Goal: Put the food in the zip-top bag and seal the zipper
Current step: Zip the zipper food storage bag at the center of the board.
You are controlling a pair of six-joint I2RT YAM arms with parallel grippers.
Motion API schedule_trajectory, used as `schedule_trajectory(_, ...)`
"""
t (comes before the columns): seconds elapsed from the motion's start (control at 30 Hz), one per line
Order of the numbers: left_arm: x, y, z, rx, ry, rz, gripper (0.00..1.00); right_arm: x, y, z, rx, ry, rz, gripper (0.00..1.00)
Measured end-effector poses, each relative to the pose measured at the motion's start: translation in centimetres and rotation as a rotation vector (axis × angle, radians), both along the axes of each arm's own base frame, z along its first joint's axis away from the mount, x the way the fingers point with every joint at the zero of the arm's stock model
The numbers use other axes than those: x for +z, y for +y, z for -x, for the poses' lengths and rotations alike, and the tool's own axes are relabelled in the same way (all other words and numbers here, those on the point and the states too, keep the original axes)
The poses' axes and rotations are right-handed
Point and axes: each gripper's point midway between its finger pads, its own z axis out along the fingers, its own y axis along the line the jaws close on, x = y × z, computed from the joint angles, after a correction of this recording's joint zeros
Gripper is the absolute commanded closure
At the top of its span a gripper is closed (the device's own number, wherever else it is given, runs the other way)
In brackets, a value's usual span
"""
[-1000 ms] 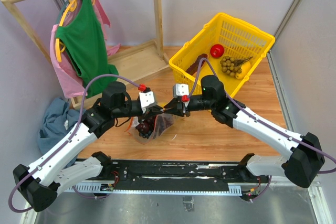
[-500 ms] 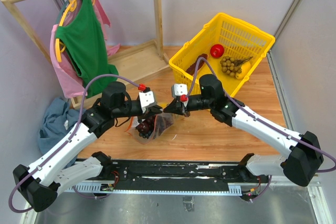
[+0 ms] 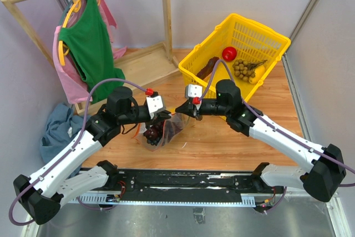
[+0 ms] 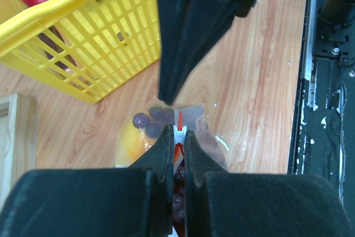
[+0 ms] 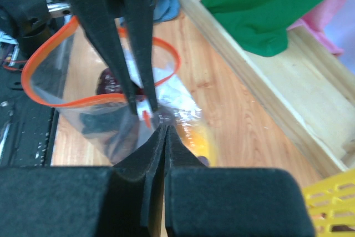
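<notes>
The clear zip-top bag (image 3: 161,131) hangs between both grippers just above the wooden table. It holds the dark purple grapes (image 4: 150,118), the yellow pepper (image 4: 130,142) and a dark red piece (image 5: 106,81). My left gripper (image 4: 178,131) is shut on the white slider of the red-orange zipper (image 5: 55,104); it also shows in the top view (image 3: 168,116). The zipper still forms an open loop in the right wrist view. My right gripper (image 5: 165,127) is shut, with its tips at the bag's clear corner beside the slider, and shows in the top view (image 3: 176,112).
The yellow basket (image 3: 258,26) stands at the back right with a red round fruit (image 3: 229,54) and a brownish bunch (image 3: 242,69). A wooden clothes rack (image 3: 141,65) with a green garment (image 3: 89,43) stands back left. A blue cloth (image 3: 55,126) lies left.
</notes>
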Motion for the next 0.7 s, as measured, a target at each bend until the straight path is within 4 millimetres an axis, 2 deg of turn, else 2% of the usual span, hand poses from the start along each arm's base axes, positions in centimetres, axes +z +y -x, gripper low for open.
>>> schedule_trajectory(0.17, 0.1, 0.1, 0.2, -0.001, 0.001, 0.001, 1.00, 0.8, -0.3, -0.2, -0.024, -0.023, -0.015, 0.99)
schedule_trajectory(0.3, 0.1, 0.1, 0.2, -0.001, 0.001, 0.001, 1.00, 0.7, -0.3, 0.1, -0.008, -0.019, -0.012, 0.80)
schedule_trajectory(0.4, 0.1, 0.1, 0.2, -0.002, 0.001, 0.001, 1.00, 0.4, -0.3, 0.5, 0.020, -0.022, -0.001, 0.74)
schedule_trajectory(0.6, 0.0, 0.1, 0.2, -0.002, 0.002, 0.000, 1.00, -0.2, 0.0, 1.2, 0.077, -0.018, 0.013, 0.73)
schedule_trajectory(0.7, 0.0, 0.1, 0.2, -0.004, 0.003, 0.000, 1.00, -0.7, 0.3, 1.2, 0.092, -0.004, 0.022, 0.77)
